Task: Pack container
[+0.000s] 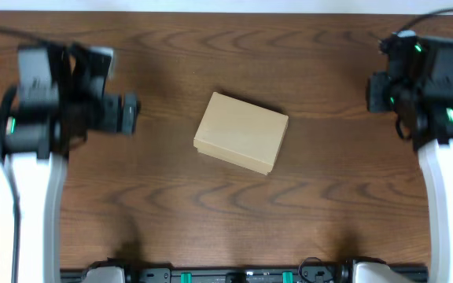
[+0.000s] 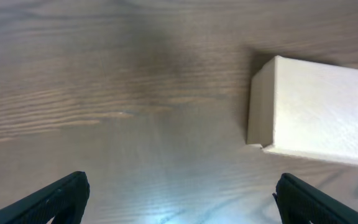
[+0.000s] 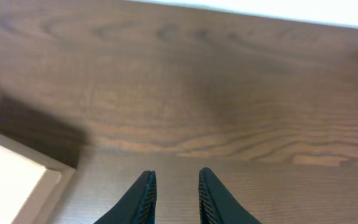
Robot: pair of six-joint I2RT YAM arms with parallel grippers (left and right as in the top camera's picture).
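The container [image 1: 242, 132] is a small tan cardboard box, lid closed, lying a little askew in the middle of the wooden table. My left gripper [image 1: 130, 114] hangs to its left, apart from it. In the left wrist view its fingers [image 2: 182, 193] are spread wide with only bare table between them, and the box's corner [image 2: 316, 112] lies ahead to the right. My right gripper [image 1: 377, 90] hovers far right of the box. In the right wrist view its fingers [image 3: 176, 186] stand a narrow gap apart and empty, with the box's edge [image 3: 11, 180] at lower left.
The brown wood-grain table [image 1: 226, 212] runs to a pale far edge [image 3: 260, 9]. The arm bases and a black rail [image 1: 234, 275] sit along the front edge. No other loose objects are in view.
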